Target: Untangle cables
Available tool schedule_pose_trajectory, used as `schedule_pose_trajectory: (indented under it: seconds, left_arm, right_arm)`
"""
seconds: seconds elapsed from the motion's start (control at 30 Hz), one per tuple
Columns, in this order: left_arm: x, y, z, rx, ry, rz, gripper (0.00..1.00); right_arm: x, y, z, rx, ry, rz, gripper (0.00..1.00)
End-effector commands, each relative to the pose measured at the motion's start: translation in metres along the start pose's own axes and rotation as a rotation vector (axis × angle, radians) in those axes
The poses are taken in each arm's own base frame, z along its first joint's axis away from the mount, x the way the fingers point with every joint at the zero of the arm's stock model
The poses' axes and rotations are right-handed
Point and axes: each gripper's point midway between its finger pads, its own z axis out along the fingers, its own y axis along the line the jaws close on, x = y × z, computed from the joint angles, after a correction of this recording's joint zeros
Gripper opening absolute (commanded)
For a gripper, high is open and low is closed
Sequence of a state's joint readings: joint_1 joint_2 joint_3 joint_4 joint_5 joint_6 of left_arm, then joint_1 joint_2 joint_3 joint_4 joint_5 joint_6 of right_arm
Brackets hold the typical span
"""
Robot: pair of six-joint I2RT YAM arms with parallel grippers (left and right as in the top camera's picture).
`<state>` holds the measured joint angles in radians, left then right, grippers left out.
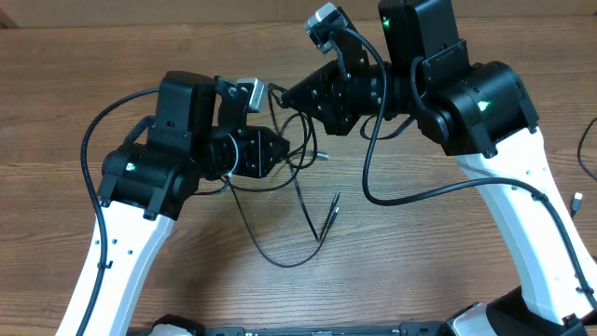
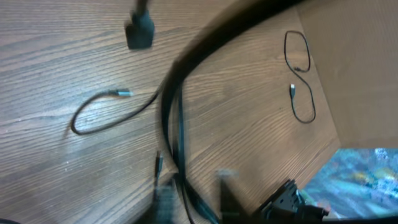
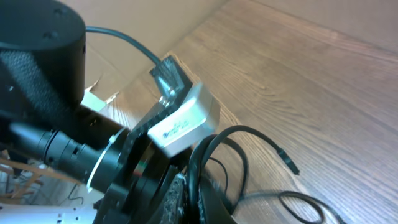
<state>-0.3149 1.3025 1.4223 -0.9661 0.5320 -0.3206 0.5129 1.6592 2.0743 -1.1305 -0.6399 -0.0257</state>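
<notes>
Several thin black cables (image 1: pixel 297 154) hang tangled above the wooden table between my two arms, with loose plug ends (image 1: pixel 333 202) trailing toward the front. My right gripper (image 3: pixel 200 190) is shut on a loop of cable (image 3: pixel 231 134) and holds it well above the table, close to my left wrist. My left gripper (image 2: pixel 196 199) is blurred; its fingers stand apart, with cable strands (image 2: pixel 180 143) running between them. A cable end with a silvery tip hangs curled at the left of that view.
Another thin cable (image 2: pixel 303 84) lies near the table's right edge, also seen in the overhead view (image 1: pixel 586 149). My left wrist's silver camera block (image 3: pixel 186 121) sits right against the right gripper. Thick robot wiring (image 1: pixel 410 191) hangs from the right arm.
</notes>
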Motion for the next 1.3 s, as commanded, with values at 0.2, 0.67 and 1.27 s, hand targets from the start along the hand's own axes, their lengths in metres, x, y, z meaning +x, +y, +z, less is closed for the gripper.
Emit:
schedule_pose_trajectory:
  seconds: [0.2, 0.67, 1.27]
  left_arm:
    - [0.009, 0.001, 0.000, -0.019, 0.027, 0.002, 0.04]
    - [0.012, 0.010, -0.001, -0.067, 0.035, 0.005, 0.04]
    - [0.007, 0.015, 0.001, -0.098, 0.016, 0.010, 0.38]
  right_arm:
    - [-0.014, -0.014, -0.017, 0.154, -0.059, -0.036, 0.04]
    - [-0.013, -0.077, -0.040, 0.548, -0.066, -0.013, 0.04]
    - [-0.004, -0.015, -0.016, 0.161, -0.029, 0.047, 0.04]
